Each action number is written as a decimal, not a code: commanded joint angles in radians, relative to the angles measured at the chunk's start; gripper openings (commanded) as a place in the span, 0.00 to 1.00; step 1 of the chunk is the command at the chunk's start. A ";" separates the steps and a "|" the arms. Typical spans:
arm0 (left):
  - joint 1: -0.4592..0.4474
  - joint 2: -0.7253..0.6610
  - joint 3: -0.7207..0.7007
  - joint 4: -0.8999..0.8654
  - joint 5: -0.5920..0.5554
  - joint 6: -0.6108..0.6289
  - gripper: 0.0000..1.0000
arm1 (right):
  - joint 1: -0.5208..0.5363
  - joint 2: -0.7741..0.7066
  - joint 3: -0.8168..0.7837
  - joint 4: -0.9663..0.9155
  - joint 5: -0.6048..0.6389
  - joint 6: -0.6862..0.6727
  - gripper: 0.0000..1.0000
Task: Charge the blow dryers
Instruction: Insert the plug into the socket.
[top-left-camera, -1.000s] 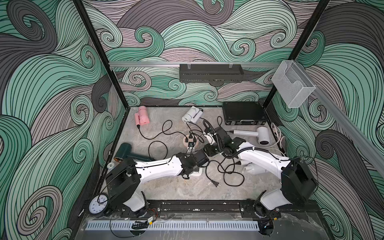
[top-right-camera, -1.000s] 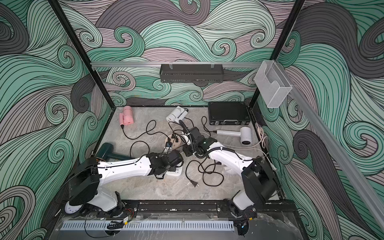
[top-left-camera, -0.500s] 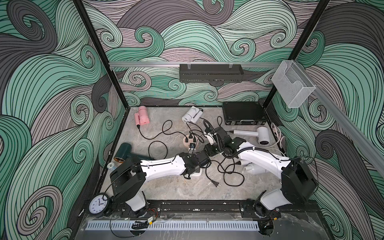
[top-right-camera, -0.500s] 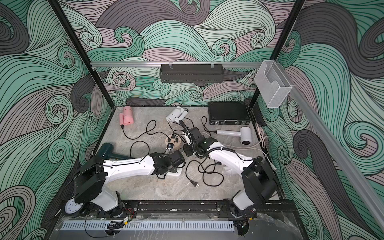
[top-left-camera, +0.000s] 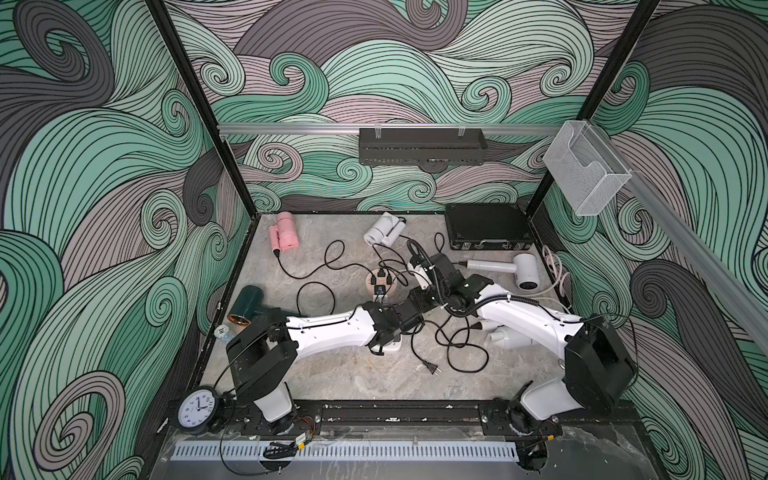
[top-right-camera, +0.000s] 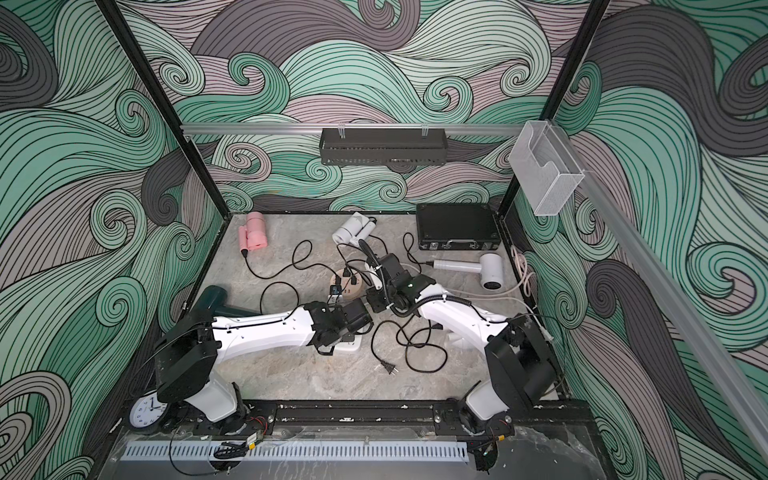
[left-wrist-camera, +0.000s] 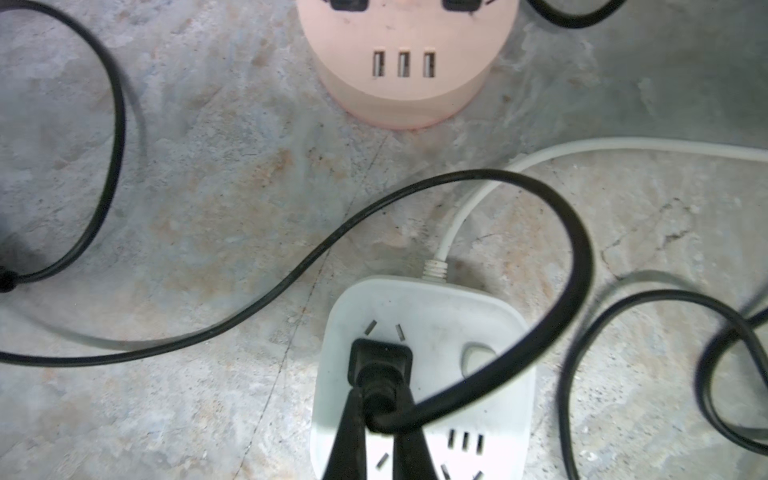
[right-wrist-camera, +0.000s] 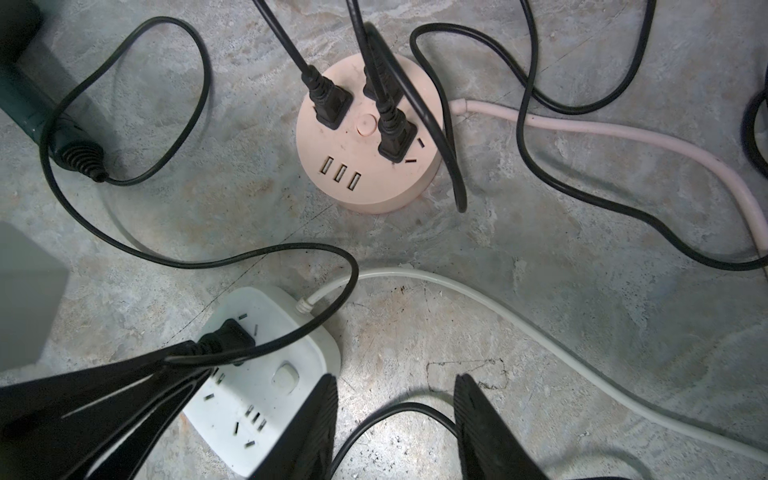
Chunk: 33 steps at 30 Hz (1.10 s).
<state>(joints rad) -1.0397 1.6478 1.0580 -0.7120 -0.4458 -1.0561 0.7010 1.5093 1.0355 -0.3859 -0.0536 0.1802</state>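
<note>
Nearest the front edge, a loose black two-prong plug is lying flat on the mottled grey stone-look tabletop. Its long axis is running diagonally, prongs pointing front-right, and its thin rubbery cord is coiling back toward a white blow dryer half hidden under the right arm.

Just behind, the left gripper is pinching its smooth black fingers together on a black moulded plug. This plug is standing upright, prongs down, in the square glossy white socket block, and it looks seated.

The right gripper is hovering beside that block with its ribbed jaws apart, holding nothing, while a black cord is passing over the table beneath the gap. The loose plug is lying frontward of both tools, so the free right arm seems likelier to fetch it.

Further on, the round matte peach socket hub is carrying three black plugs. Beyond, the dark green dryer with coppery nozzle, the pink dryer, a folded white dryer and a long-handled white dryer are resting toward the table's edges.
</note>
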 joint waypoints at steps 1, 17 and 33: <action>0.035 0.054 -0.039 -0.262 0.028 -0.063 0.00 | -0.001 -0.047 0.000 -0.014 -0.018 -0.020 0.50; 0.056 0.018 0.027 -0.166 0.094 0.091 0.09 | -0.009 -0.098 -0.018 -0.096 -0.106 -0.032 0.55; 0.137 -0.019 0.084 -0.170 0.244 0.102 0.25 | 0.061 -0.110 -0.123 -0.244 -0.150 0.062 0.55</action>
<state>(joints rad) -0.9211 1.6562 1.1366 -0.8585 -0.2691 -0.9703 0.7322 1.3926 0.9218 -0.5793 -0.1867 0.2195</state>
